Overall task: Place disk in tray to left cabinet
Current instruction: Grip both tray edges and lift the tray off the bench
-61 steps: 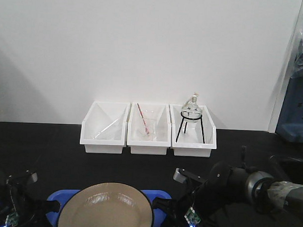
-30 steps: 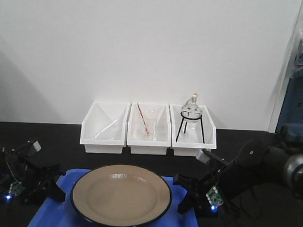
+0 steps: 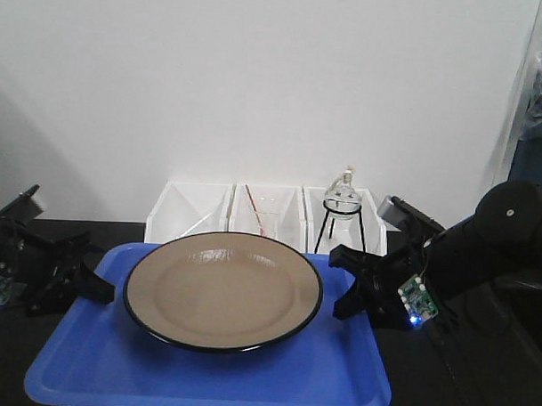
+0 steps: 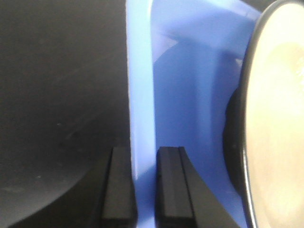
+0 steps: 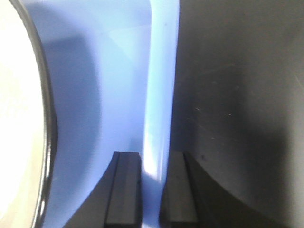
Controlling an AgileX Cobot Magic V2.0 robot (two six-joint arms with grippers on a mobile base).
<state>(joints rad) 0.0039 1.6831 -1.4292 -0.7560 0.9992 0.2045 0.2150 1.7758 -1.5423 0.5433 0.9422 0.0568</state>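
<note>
As fingers (image 4: 118,190) clamp it, tray (image 3: 202,379) holds disk (image 3: 223,290), bins (image 3: 164,219) perhaps glassware (image 3: 342,195).

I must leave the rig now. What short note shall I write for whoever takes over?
Grippers: left gripper shut on the tray at its left rim, right gripper shut on its right rim.
Things: the disk lies in the tray; the left cabinet is not in view.
Done: disk in tray, tray gripped.
Left: carry it to the left cabinet.
</note>
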